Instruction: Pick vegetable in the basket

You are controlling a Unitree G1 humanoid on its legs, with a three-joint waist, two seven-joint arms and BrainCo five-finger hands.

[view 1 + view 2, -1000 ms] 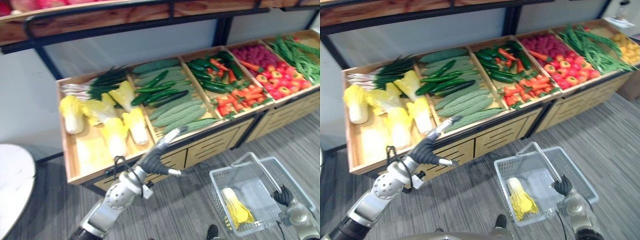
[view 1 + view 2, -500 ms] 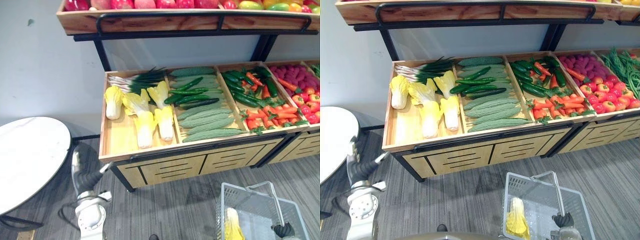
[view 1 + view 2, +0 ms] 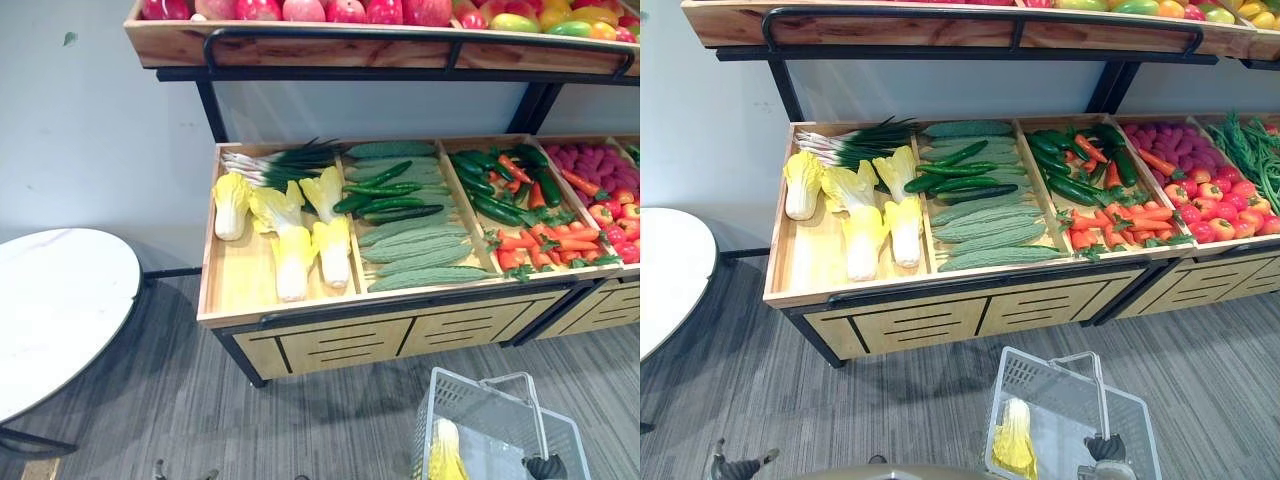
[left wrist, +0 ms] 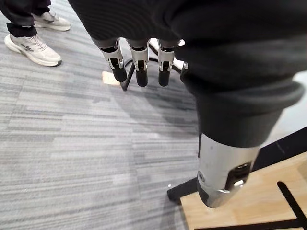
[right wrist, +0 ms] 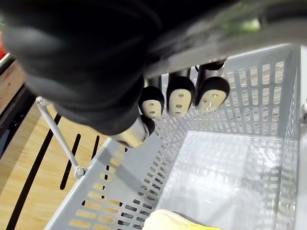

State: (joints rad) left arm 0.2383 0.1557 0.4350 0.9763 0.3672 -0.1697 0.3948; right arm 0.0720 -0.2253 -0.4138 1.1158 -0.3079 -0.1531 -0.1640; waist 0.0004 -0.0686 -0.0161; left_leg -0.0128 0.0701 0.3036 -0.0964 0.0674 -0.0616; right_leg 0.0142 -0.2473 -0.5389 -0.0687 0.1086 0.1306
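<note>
A grey plastic basket [image 3: 1135, 428] hangs low in front of the stall. My right hand [image 3: 1105, 448] is shut on its handle [image 3: 1097, 390]. In the right wrist view its fingers [image 5: 180, 98] curl under the handle bar above the basket's floor [image 5: 230, 158]. One pale yellow napa cabbage [image 3: 1013, 445] lies in the basket's left end. More napa cabbages [image 3: 290, 255] lie in the stall's left bin. My left hand [image 4: 139, 67] hangs open over the grey floor, holding nothing; it shows at the bottom left [image 3: 735, 465].
The wooden stall [image 3: 330, 315] holds spring onions [image 3: 275, 160], cucumbers [image 3: 385, 195], bitter gourds [image 3: 420, 255], carrots and peppers [image 3: 540, 235]. A fruit shelf [image 3: 380, 35] runs above. A round white table [image 3: 55, 310] stands left. A person's shoes [image 4: 33, 45] are on the floor.
The camera has swung up and left. My left arm has dropped from in front of the cabbage bin to the floor at the bottom edge. The right hand keeps the basket.
</note>
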